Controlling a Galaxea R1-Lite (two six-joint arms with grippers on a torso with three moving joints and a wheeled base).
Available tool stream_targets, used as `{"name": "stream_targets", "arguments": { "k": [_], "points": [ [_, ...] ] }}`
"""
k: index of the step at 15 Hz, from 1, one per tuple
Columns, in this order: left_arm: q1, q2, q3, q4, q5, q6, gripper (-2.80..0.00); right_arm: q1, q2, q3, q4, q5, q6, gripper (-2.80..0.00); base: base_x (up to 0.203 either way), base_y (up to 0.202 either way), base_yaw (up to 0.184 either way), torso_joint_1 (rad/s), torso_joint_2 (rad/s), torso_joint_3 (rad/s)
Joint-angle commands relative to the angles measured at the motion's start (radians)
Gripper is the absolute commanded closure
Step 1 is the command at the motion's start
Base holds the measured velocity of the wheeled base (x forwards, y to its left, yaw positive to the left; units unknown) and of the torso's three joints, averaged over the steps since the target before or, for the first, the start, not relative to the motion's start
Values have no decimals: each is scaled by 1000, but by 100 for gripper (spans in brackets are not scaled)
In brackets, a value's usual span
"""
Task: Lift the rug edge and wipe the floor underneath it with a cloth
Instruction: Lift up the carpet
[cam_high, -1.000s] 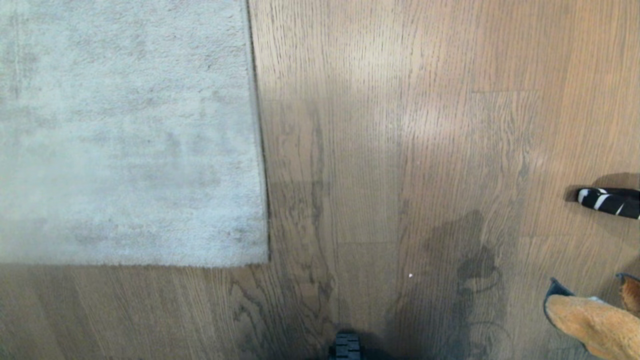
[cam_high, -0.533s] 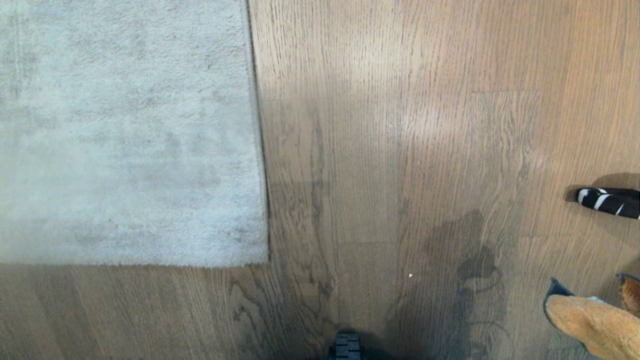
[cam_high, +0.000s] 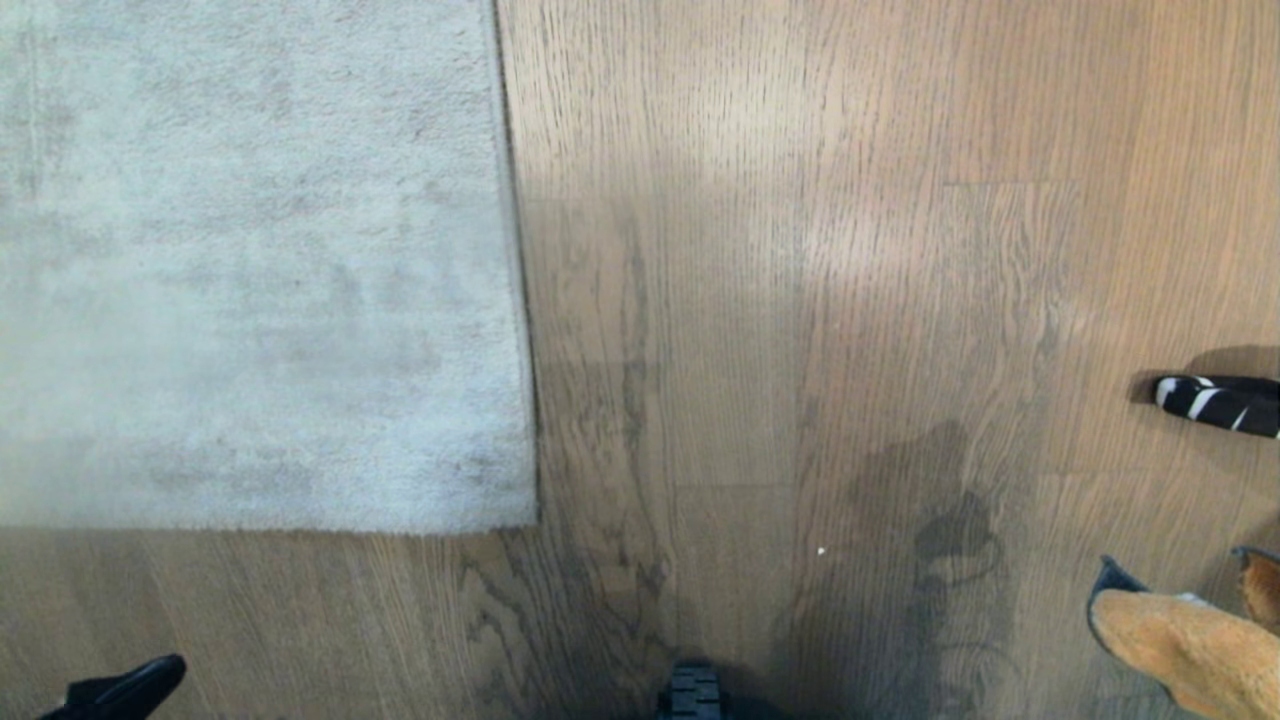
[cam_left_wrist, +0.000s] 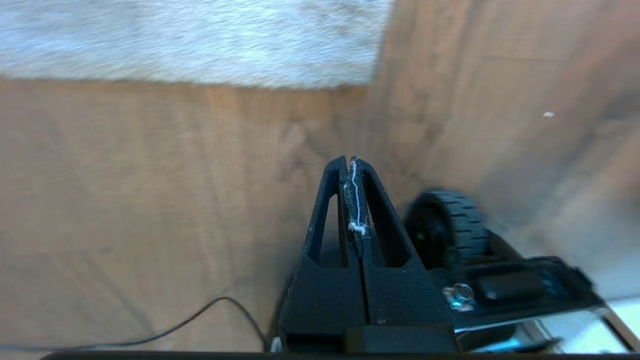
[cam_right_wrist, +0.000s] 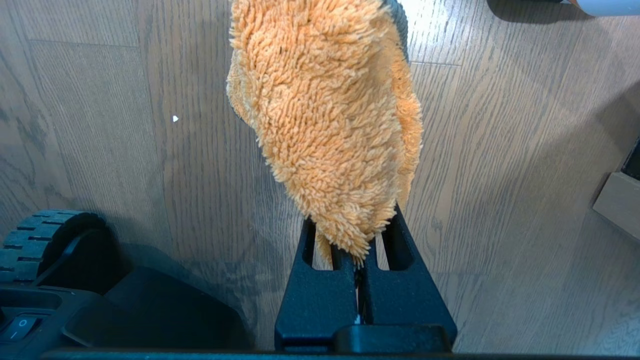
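Head view: rug edge (cam_high: 520, 300) lies flat on floor (cam_high: 800, 300), ahead of left tool (cam_high: 125, 690).
Left wrist view: left tool (cam_left_wrist: 351, 162) pressed together, empty.
Right wrist view: right tool (cam_right_wrist: 357, 245) pinches cloth (cam_right_wrist: 325, 115).

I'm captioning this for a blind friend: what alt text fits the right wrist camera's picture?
A fluffy orange cloth is pinched in the shut black right gripper and sticks out past its fingertips over a brown wood-plank floor. A black ridged wheel of the robot's base shows at one corner.
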Motion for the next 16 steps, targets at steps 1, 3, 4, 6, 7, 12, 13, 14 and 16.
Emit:
{"name": "stream_targets", "arguments": {
  "k": [1, 3, 4, 6, 7, 12, 13, 14, 16],
  "points": [
    [-9, 176, -8, -73, -32, -2, 0, 0, 1, 0, 0, 1, -1, 0, 0, 0, 0, 0, 0, 0],
    [-55, 307, -6, -185, -43, -12, 0, 0, 1, 0, 0, 1, -2, 0, 0, 0, 0, 0, 0, 0],
    [-82, 355, -6, -222, -43, -24, 0, 0, 1, 0, 0, 1, -2, 0, 0, 0, 0, 0, 0, 0],
    [-133, 438, -19, -256, -37, -39, 0, 0, 1, 0, 0, 1, -1, 0, 0, 0, 0, 0, 0, 0],
    [-151, 475, -32, -262, -29, -44, 0, 0, 1, 0, 0, 1, -1, 0, 0, 0, 0, 0, 0, 0],
    [-285, 736, -126, -348, 139, -86, 0, 0, 1, 0, 0, 1, -1, 0, 0, 0, 0, 0, 0, 0],
    [-309, 792, -153, -381, 177, -95, 0, 0, 1, 0, 0, 1, -3, 0, 0, 0, 0, 0, 0, 0],
    [-332, 853, -187, -418, 214, -103, 0, 0, 1, 0, 0, 1, -1, 0, 0, 0, 0, 0, 0, 0],
    [-381, 953, -281, -469, 279, -115, 0, 0, 1, 0, 0, 1, -3, 0, 0, 0, 0, 0, 0, 0]
  ]
}}
